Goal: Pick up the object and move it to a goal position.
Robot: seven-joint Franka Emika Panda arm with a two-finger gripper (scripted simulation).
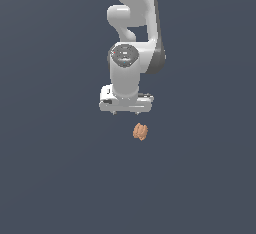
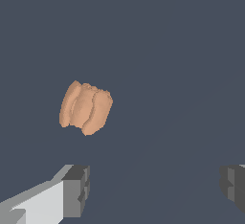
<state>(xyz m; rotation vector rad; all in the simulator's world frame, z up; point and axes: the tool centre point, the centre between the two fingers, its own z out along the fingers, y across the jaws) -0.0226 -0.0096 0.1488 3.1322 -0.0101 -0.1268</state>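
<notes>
The white Panda arm (image 1: 131,38) is hanging over a plain slate-grey surface (image 1: 50,178), its gripper (image 1: 125,112) pointing downward with nothing in it. In the wrist view the two dark finger pads (image 2: 79,189) are standing far apart, one at each side of the picture, so the hand is spread wide and empty.

The object (image 1: 140,131), a small orange-tan blob with rounded ridges running across it, is lying on the grey surface near the gripper, toward the exterior view's right of the hand's middle. In the wrist view the blob (image 2: 85,107) is sitting clear of the fingers and not between them; it is closer to the pale-backed finger than to the other.

The step in hand looks like the approach before the grasp. To do it well, I would say the arm needs to be sliding sideways until the blob sits midway between the two pads, and only then descending. Dropping now risks one finger landing on it or nudging it away. The ridges give it an uneven outline, so closing across its narrower span, with the pads meeting its flatter sides, should be giving the steadier hold. How high the hand is hovering above the surface I cannot tell.

No goal marker is showing in either view.
</notes>
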